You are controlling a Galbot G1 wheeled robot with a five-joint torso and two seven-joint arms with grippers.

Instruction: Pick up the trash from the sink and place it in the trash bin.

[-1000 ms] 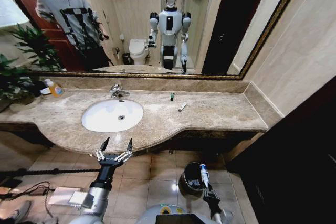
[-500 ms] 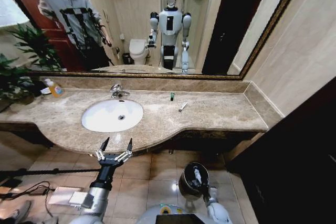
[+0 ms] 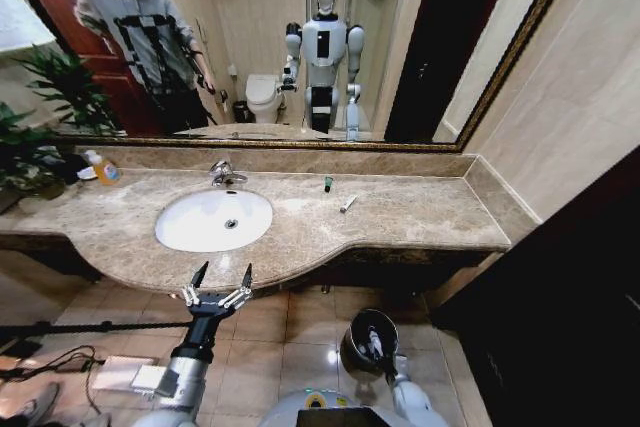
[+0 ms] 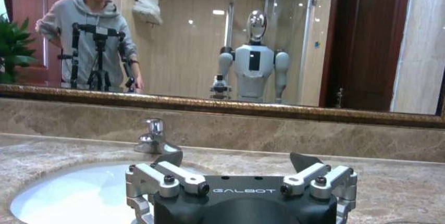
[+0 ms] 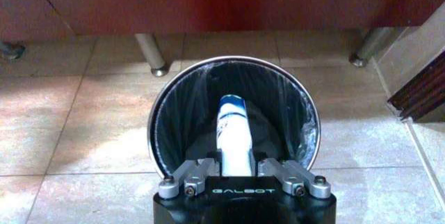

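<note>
The white sink (image 3: 200,222) is set in the beige counter and nothing lies in its basin. Behind it to the right, a tiny green-capped piece (image 3: 328,184) and a thin pale stick (image 3: 347,204) rest on the counter. My left gripper (image 3: 220,277) hangs open just in front of the counter edge, and its wrist view looks past the gripper (image 4: 236,160) at the sink (image 4: 62,195). Down on the floor, my right gripper (image 5: 236,165) is shut on a white tube with blue print (image 5: 233,127), which reaches into the black trash bin (image 5: 182,109). From the head the bin (image 3: 346,344) and the tube (image 3: 374,340) sit at the lower right.
A chrome faucet (image 3: 222,174) stands behind the basin and an orange soap bottle (image 3: 104,168) at the far left of the counter. Cabinet legs (image 5: 154,57) stand just behind the bin. A dark cabinet (image 3: 560,327) closes off the right side. Cables lie on the floor at left.
My right arm has lowered, carrying the white tube from above the bin's rim down into its mouth. The left gripper has stayed where it was.
</note>
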